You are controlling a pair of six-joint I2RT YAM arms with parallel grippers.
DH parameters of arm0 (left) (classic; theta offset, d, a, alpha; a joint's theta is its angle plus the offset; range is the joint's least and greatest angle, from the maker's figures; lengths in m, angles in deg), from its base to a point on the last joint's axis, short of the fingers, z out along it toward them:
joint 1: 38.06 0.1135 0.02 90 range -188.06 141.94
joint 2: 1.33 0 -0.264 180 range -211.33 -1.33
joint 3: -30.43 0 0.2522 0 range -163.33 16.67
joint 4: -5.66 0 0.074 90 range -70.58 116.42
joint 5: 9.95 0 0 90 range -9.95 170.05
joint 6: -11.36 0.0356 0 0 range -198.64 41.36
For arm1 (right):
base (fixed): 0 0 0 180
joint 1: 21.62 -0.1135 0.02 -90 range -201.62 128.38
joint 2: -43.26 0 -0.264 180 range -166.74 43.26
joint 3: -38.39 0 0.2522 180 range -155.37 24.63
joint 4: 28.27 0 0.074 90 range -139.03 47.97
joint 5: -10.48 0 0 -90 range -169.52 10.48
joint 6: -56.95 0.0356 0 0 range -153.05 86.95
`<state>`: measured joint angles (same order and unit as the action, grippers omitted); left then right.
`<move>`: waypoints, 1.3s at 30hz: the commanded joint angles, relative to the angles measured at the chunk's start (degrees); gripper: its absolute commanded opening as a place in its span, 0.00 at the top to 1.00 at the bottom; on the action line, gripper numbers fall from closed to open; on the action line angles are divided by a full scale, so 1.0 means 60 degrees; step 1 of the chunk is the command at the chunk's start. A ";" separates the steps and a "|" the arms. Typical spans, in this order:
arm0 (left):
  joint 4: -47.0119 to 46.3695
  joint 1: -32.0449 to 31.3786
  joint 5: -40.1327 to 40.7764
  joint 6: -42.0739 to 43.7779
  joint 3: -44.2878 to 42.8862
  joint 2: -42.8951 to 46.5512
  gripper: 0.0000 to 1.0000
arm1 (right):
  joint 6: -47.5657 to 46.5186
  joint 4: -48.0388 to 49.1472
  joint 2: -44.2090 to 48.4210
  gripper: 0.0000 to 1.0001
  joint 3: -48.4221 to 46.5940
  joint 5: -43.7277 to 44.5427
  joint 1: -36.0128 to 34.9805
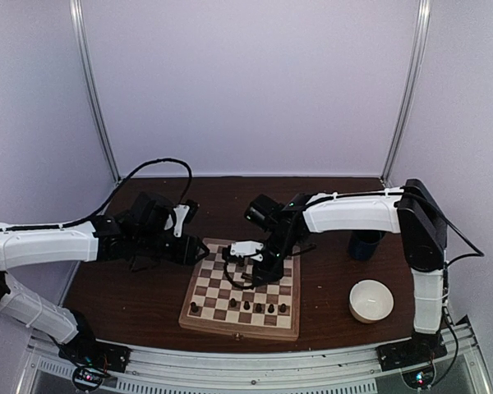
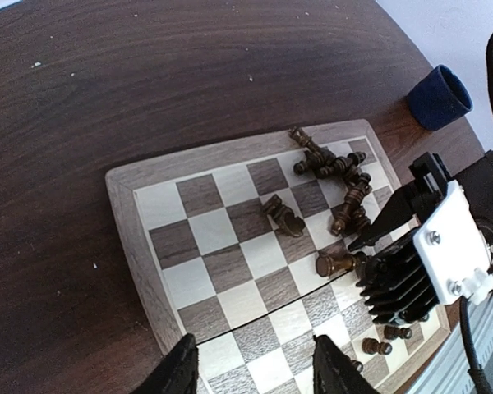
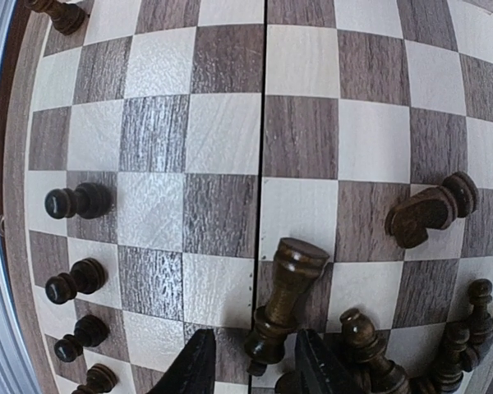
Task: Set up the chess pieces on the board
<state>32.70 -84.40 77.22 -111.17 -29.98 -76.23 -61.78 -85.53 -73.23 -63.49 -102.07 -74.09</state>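
grained wooden board [image 3: 222,131]; glossy turned-wood chess pieces [image 3: 292,275].

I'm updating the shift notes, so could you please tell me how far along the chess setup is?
Done: about six pieces stand along the near row of the board. In hand: the right gripper straddles a toppled piece, grip unclear. Remaining: a heap of lying pieces at the far edge and a lone knight, all unplaced; the left gripper hovers open, empty.

No text, label, brand or number can be read in any view. The board [image 1: 209,287] shows only plain squares.
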 commanded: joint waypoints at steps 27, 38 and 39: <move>-0.6016 0.0320 -0.3991 -0.3450 0.1407 -0.1533 0.50 | 0.0356 -0.0212 0.1404 0.87 -0.0480 -0.0462 -0.0213; -0.8264 0.0301 -0.4877 -0.4826 0.1678 -0.2327 0.61 | 0.0605 -0.0225 0.1612 0.87 -0.0659 -0.0668 -0.0206; -0.8386 0.0306 -0.4921 -0.4917 0.1692 -0.2397 0.62 | 0.0613 -0.0217 0.1629 0.87 -0.0657 -0.0677 -0.0206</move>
<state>-9.33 -82.68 50.49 -137.29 -20.72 -89.30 -59.20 -87.22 -64.99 -66.18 -105.02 -75.00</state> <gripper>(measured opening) 0.391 0.165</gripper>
